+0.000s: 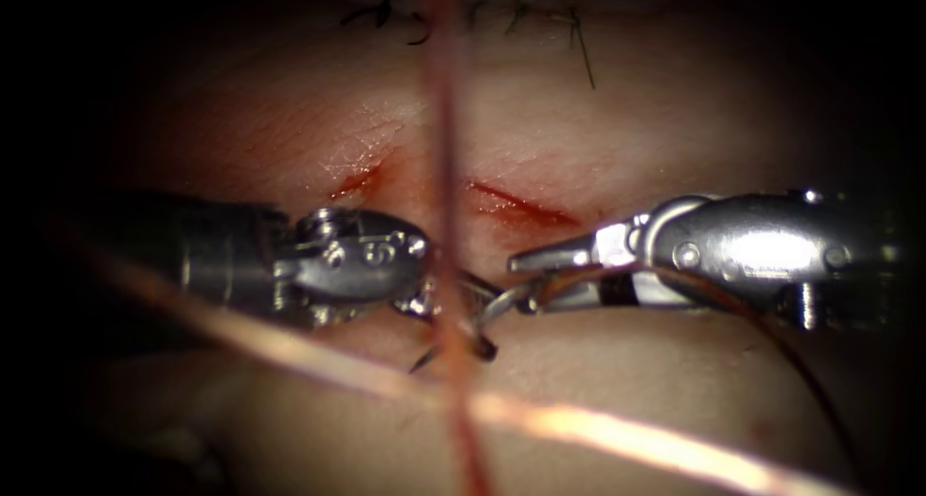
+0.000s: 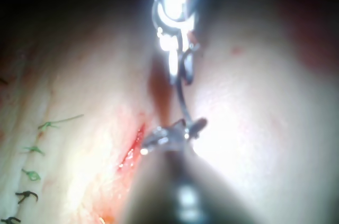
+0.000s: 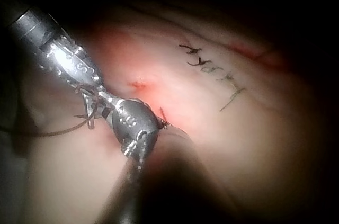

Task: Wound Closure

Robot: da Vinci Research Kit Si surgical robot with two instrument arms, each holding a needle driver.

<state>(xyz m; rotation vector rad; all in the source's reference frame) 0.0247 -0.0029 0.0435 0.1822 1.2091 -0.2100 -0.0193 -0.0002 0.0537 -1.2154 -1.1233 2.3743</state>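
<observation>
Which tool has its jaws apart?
The right tool, jaws spread around the needle, holding nothing; the left tool is shut on the needle's other end, just below the cut.

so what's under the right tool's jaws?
The needle curves out below the right tool, whose jaws stand apart, with thread trailing under it over the tissue. The needle's grip point is covered; the left tool sits opposite.

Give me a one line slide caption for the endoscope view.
Two steel needle drivers, left tool and right tool, meet at the curved steel needle just below the red cut in the pale tissue.
</observation>
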